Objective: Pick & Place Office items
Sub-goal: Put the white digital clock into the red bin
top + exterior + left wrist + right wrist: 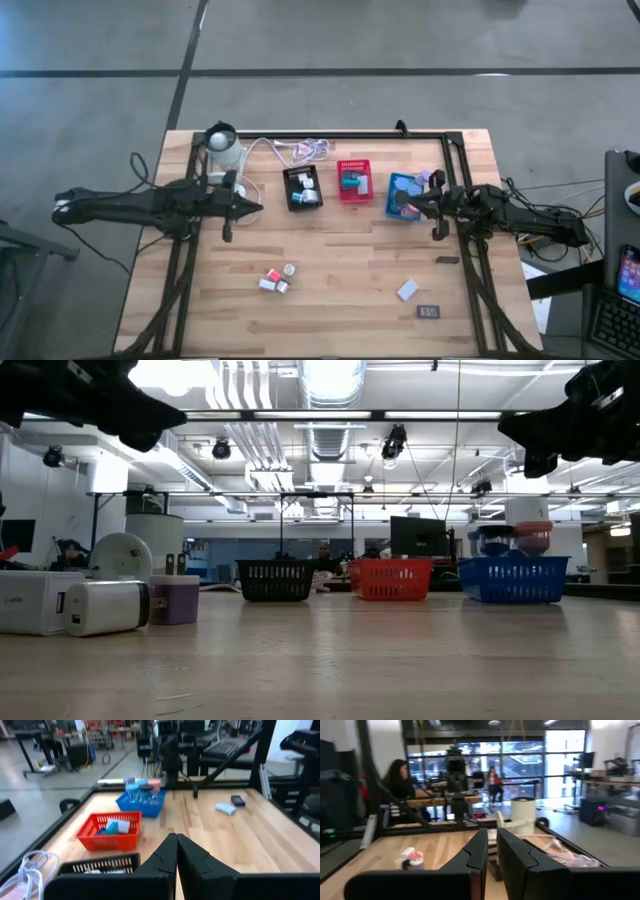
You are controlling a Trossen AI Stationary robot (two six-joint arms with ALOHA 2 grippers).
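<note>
Grippers are seen at mid-height in the high view, one on each side of the row of three mesh trays. The left gripper (252,207) is placed left of centre, just beside the black tray (303,187); its two dark fingers (167,855) are pressed together in its own wrist view and nothing is held between them. The right gripper (412,208) is placed right of centre, over the lower right edge of the blue tray (403,196); its fingers (478,851) are nearly closed, with only a narrow slit left, and nothing is gripped.

Office items are spread over several places. Round rolls (140,786) in blue, dark and pink are stacked in the blue tray. Teal and white blocks (116,826) are lying in the red tray (353,181), at the centre of the frame, and a few pale pieces (304,194) are in the black tray. On the bare table (340,280), a small cluster of white and pink pieces (276,279) is found at lower centre, well apart from the trays. A white block (407,290) and a small dark rectangle (428,312) are lying at lower right, with another dark rectangle (447,260) above them. A white coiled cable (303,150) is lying at upper centre, beside the black tray.
</note>
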